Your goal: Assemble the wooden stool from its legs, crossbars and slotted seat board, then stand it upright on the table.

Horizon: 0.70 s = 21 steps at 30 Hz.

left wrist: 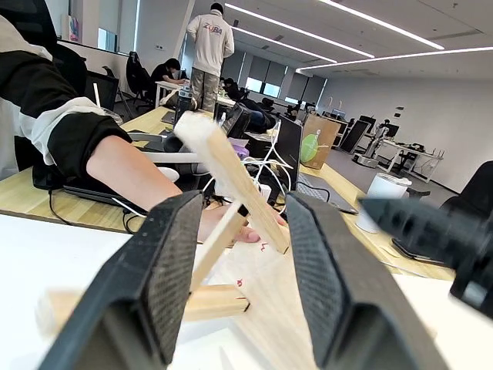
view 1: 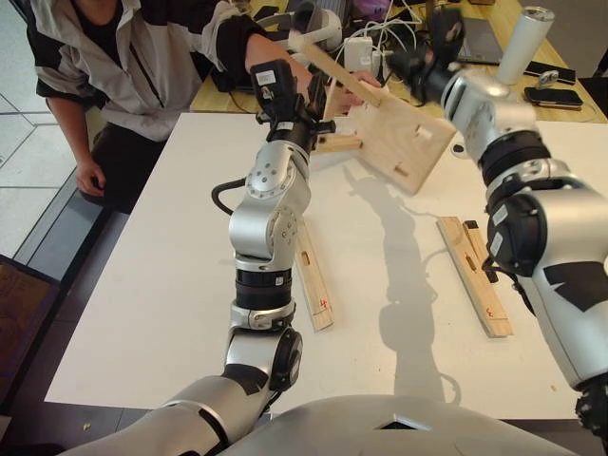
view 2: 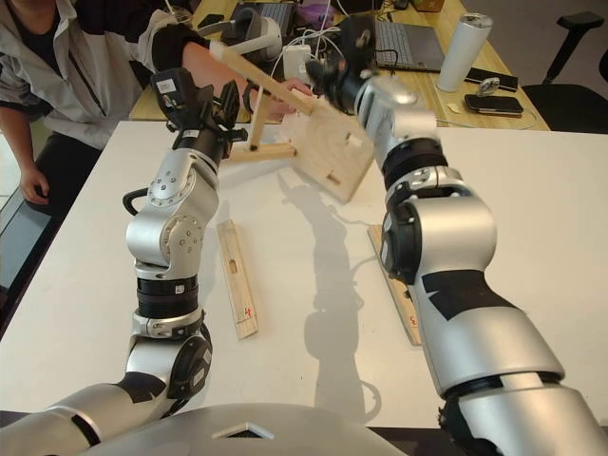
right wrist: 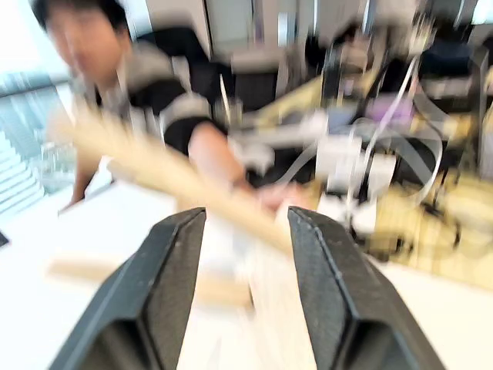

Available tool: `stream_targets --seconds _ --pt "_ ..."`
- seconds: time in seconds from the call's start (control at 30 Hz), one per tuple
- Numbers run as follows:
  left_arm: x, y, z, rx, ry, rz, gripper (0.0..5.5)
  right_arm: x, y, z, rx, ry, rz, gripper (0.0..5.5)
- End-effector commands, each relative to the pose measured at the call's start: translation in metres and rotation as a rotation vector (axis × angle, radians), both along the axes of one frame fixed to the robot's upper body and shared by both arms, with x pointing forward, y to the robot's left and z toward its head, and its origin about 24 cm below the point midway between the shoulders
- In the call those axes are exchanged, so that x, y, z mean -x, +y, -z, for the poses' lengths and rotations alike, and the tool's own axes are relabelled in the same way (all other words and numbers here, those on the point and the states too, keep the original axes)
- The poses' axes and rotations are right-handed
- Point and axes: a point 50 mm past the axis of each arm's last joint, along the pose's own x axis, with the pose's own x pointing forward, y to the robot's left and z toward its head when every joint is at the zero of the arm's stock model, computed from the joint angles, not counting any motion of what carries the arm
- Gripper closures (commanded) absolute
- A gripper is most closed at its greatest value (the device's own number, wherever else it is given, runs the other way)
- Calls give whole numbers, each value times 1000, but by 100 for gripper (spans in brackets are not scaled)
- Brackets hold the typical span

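Observation:
The slotted seat board (view 1: 404, 142) is held tilted above the far side of the white table (view 1: 142, 285), with a person's hand (view 1: 356, 90) on its upper edge. A long leg (view 1: 328, 62) rises from it at a slant, and a second leg sticks out toward my left arm. My left gripper (left wrist: 246, 254) is open, its fingers either side of the two legs without closing on them. My right gripper (right wrist: 246, 231) is also open, at the board's upper edge by the leg (right wrist: 162, 177).
Two loose wooden legs lie flat on the table, one near my left forearm (view 1: 313, 275) and one by my right arm (view 1: 473, 275). Behind the table a wooden desk carries a white tumbler (view 1: 524, 43), phones (view 1: 556, 95) and cables.

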Motion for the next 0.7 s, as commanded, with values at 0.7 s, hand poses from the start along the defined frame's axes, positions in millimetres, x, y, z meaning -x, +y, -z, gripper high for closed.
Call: stream_targets --seconds 0.7 --pt "-20 -2 68 -529 314 311 349 98 -39 8 -491 -101 109 350"
